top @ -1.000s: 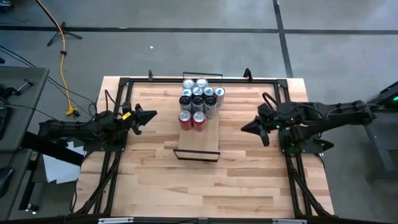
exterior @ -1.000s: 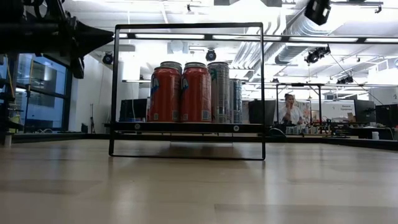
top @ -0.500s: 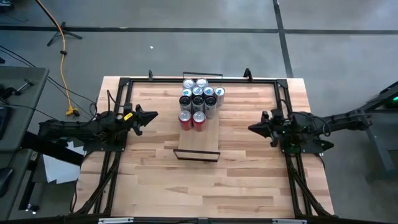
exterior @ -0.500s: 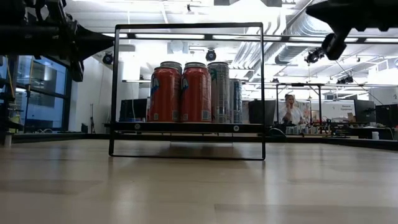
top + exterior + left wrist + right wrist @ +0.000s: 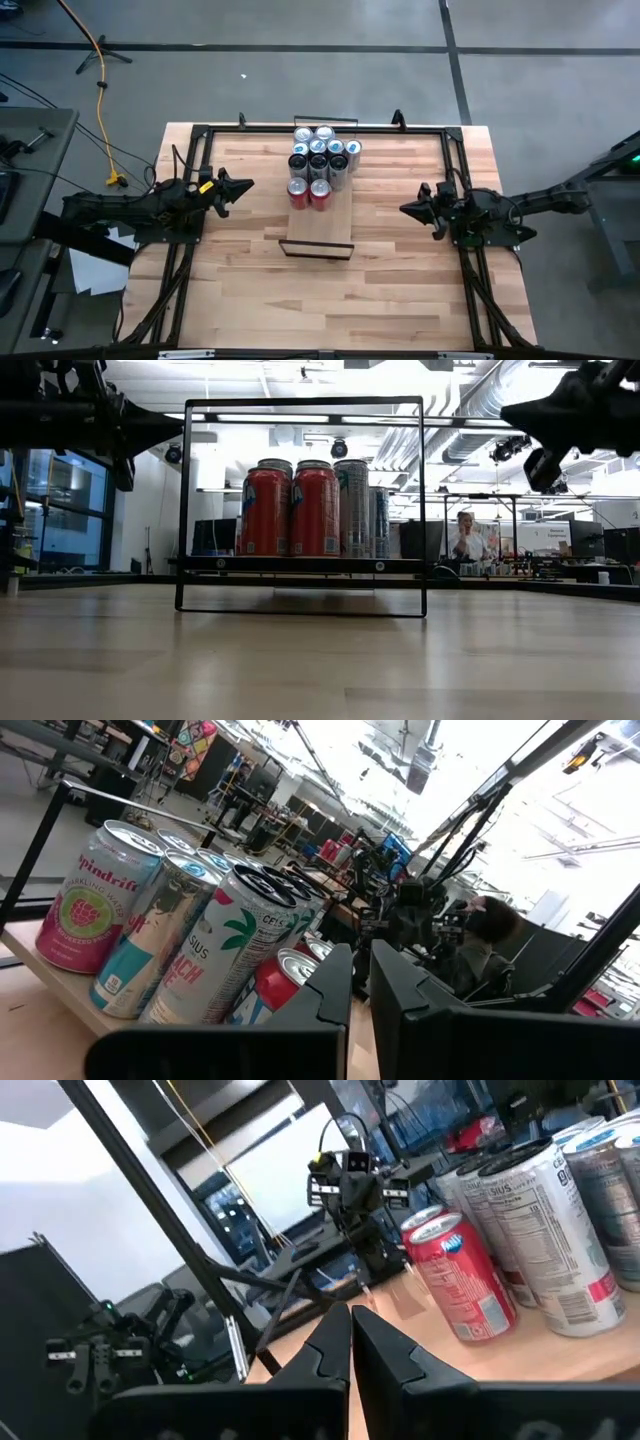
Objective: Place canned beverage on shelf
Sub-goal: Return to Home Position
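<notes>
Either side of the shelf (image 5: 318, 227), left gripper (image 5: 244, 185) and right gripper (image 5: 406, 208) hang with fingers closed on nothing; swing either inward and you topple the near red cans (image 5: 309, 191).

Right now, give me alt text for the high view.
A tight cluster of cans stands on the far end of the narrow shelf, two red cans at its front. The left gripper and right gripper sit at opposite table sides, empty, clear of the cans.

Matte-black jointed arms (image 5: 130, 208), loose black cables (image 5: 176, 162). Left gripper (image 5: 248, 186): yellow tag (image 5: 204, 185) behind it. Right gripper (image 5: 403, 208): plain black, tapered tip.
</notes>
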